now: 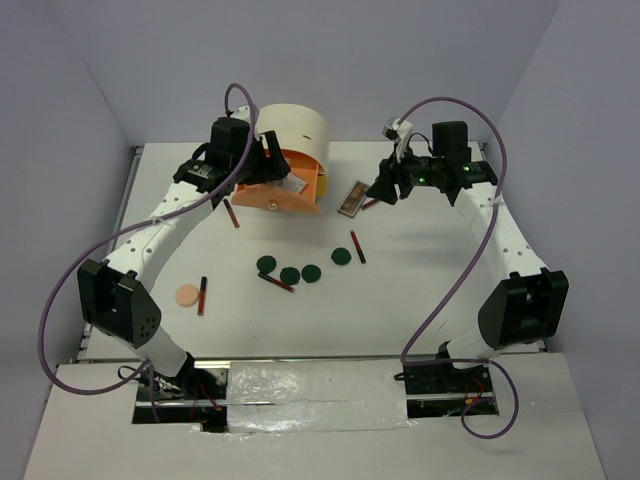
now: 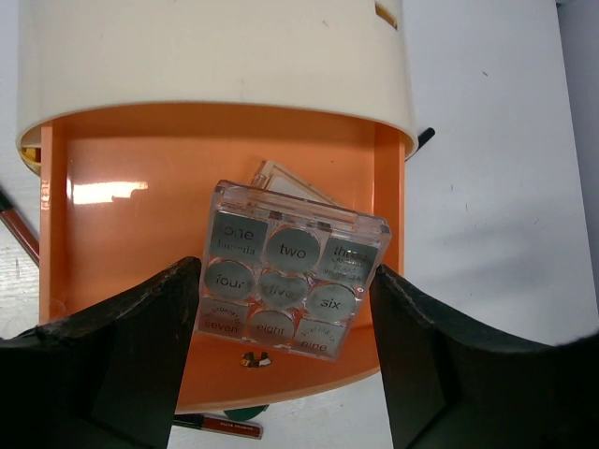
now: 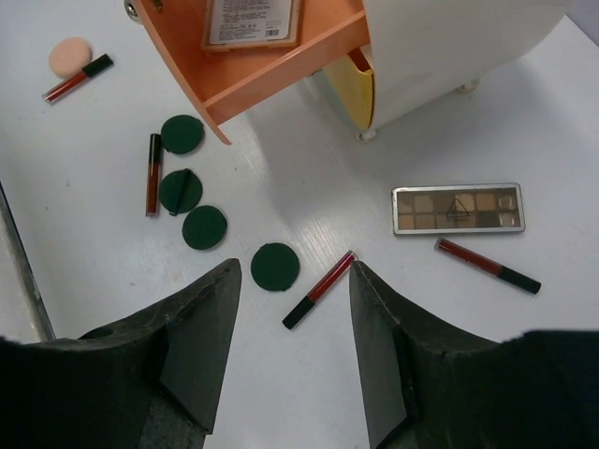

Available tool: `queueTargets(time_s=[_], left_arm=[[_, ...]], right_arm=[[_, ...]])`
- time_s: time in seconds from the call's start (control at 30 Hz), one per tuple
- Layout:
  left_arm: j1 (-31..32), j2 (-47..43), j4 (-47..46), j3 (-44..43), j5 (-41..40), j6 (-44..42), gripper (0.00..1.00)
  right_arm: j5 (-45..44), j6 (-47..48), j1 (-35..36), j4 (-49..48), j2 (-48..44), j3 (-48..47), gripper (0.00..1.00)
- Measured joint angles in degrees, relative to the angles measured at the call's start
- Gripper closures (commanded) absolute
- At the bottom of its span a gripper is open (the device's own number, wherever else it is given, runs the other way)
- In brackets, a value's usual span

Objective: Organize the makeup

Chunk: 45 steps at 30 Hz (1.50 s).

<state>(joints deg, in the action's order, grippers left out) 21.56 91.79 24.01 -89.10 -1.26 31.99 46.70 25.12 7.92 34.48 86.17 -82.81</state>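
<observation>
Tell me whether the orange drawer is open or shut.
Open. The orange drawer juts out from the cream cabinet, its floor exposed, with a labelled case inside.

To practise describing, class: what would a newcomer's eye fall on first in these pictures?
The cream drum-shaped cabinet stands at the far side of the white table, its orange drawer pulled open. Over that drawer my left gripper holds a clear square palette of nine numbered silver pans. Nearer, four dark green round discs lie in a loose row.
</observation>
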Motion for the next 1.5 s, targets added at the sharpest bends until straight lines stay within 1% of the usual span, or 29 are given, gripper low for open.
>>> queueTargets(time_s=[0.1, 0.17, 0.33, 0.6, 0.7, 0.77, 0.8, 0.87, 0.9, 0.93, 0.97, 1.0, 1.03, 1.1, 1.2, 1.23, 1.33, 1.43, 1.5], left_arm=[[0.1, 0.0, 0.9, -1.4, -0.8, 0.0, 0.17], [0.1, 0.0, 1.3, -2.6, -1.5, -0.1, 0.15], [0.1, 0.0, 1.8, -4.5, -2.3, -0.2, 0.14], [0.1, 0.0, 2.2, -4.6, -2.3, -0.1, 0.14], [0.1, 0.0, 2.2, -4.6, -2.3, -0.1, 0.13], [0.1, 0.0, 2.3, -4.6, -2.4, -0.1, 0.14], [0.1, 0.0, 2.4, -4.6, -2.6, -0.2, 0.18], [0.1, -0.4, 2.6, -4.5, -3.5, -0.3, 0.24], [0.1, -0.9, 2.5, -4.2, -4.1, -0.3, 0.29], [0.1, -1.8, 2.3, -3.5, -4.9, -0.2, 0.42], [0.0, -3.2, 2.0, -2.4, -5.7, -0.1, 0.50], [0.0, -5.0, 1.7, -0.9, -6.6, -0.2, 0.57], [-0.1, -7.7, 0.6, 1.4, -7.6, -0.5, 0.67], [-0.4, -13.3, -0.5, 6.0, -9.2, -0.5, 0.73], [-0.9, -23.5, -2.3, 13.5, -11.9, -0.4, 0.71], [-1.1, -27.0, -3.1, 16.1, -12.7, -0.3, 0.65], [-1.5, -36.0, -3.8, 23.3, -15.2, 0.6, 0.53], [-1.6, -42.8, -2.8, 29.9, -17.0, 3.2, 0.47], [-1.6, -45.8, -1.2, 33.6, -17.7, 5.5, 0.46]], right_arm=[[-0.6, -0.2, -0.1, -0.1, 0.1, 0.0, 0.40], [-0.9, -0.3, -0.1, -0.1, 0.3, 0.0, 0.39], [-1.5, -1.1, -0.1, -0.2, 1.2, 0.0, 0.37], [-2.4, -1.5, -0.1, -0.2, 2.2, 0.0, 0.36], [-2.5, -1.5, -0.1, -0.2, 2.2, 0.0, 0.34], [-2.9, -1.7, -0.1, -0.2, 2.3, 0.0, 0.30], [-3.2, -2.0, -0.1, -0.2, 2.4, 0.0, 0.28], [-4.6, -3.6, -0.1, -0.1, 3.3, -0.4, 0.26], [-5.4, -4.9, -0.1, -0.1, 4.3, -1.1, 0.23], [-6.5, -6.6, -0.1, 0.2, 5.9, -2.4, 0.21], [-7.7, -8.5, -0.1, 0.2, 7.5, -3.8, 0.20], [-9.1, -10.6, 0.0, 0.2, 9.4, -5.3, 0.15], [-10.7, -13.1, 0.0, 0.2, 11.5, -6.7, 0.10], [-14.7, -18.6, 0.4, 0.0, 15.0, -8.3, 0.01], [-23.2, -25.8, 1.8, 0.7, 19.6, -10.4, 0.01], [-25.9, -27.6, 2.6, 1.1, 21.4, -11.8, 0.01], [-33.6, -31.6, 5.6, 2.7, 27.9, -18.3, 0.00], [-39.2, -34.8, 8.0, 3.4, 34.1, -25.0, 0.01], [-42.5, -36.7, 9.4, 3.2, 37.6, -28.4, 0.00]])
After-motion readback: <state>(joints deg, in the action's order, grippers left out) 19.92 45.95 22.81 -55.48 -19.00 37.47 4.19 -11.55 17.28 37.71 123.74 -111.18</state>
